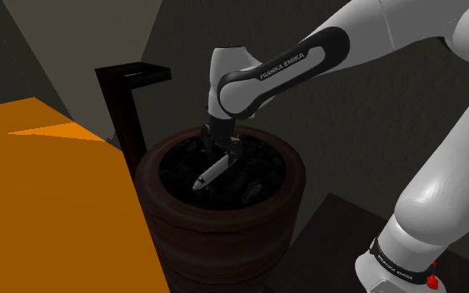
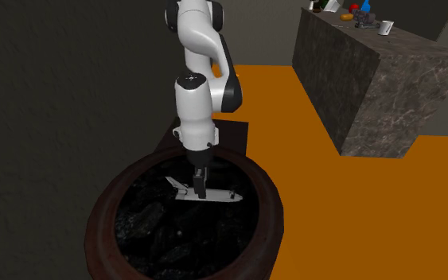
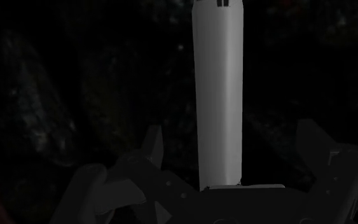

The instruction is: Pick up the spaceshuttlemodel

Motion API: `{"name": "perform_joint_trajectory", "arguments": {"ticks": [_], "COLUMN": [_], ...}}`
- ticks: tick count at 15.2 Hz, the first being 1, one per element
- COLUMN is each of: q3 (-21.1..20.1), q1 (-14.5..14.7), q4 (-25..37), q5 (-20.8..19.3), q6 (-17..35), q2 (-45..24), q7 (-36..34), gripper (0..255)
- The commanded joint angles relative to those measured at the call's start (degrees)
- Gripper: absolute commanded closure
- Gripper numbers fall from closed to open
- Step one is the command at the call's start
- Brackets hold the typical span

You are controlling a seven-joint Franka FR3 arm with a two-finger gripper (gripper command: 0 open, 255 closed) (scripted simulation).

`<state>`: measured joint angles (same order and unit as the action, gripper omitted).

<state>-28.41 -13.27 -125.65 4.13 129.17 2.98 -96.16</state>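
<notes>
Dark rubble (image 2: 154, 231) is filling the pot (image 2: 101, 227) and bearing the shuttle (image 2: 214, 196); fingers (image 3: 89, 191) are standing apart astride its fuselage, gripping nothing (probably light, stiff, slick: clasp mid-body).

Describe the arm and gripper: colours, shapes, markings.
Franka arm: rounded white links with dark joints. White FRANKA EMIKA lettering sits on a dark band and is repeated on a dark ring near the base. Small red parts sit low on it. Gripper is all black.

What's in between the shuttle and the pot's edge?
Just dark lumps, like coal, lie between the shuttle and the pot's rim, as the second exterior view shows.
</notes>
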Motion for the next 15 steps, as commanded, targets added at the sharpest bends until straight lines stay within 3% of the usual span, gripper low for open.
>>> {"name": "perform_joint_trajectory", "arguments": {"ticks": [1, 5, 6, 15], "q3": [-0.1, -0.2, -0.2, -0.2], "q1": [0.0, 0.1, 0.1, 0.1], "q4": [-0.8, -1.4, -1.4, -1.4], "q5": [-0.4, -0.8, -0.8, -0.8], "q6": [1.6, 2.8, 2.8, 2.8], "q2": [-0.8, -1.5, -1.5, -1.5], "q7": [-0.4, -0.7, -0.7, -0.7], "gripper": [0, 0, 255, 255]}}
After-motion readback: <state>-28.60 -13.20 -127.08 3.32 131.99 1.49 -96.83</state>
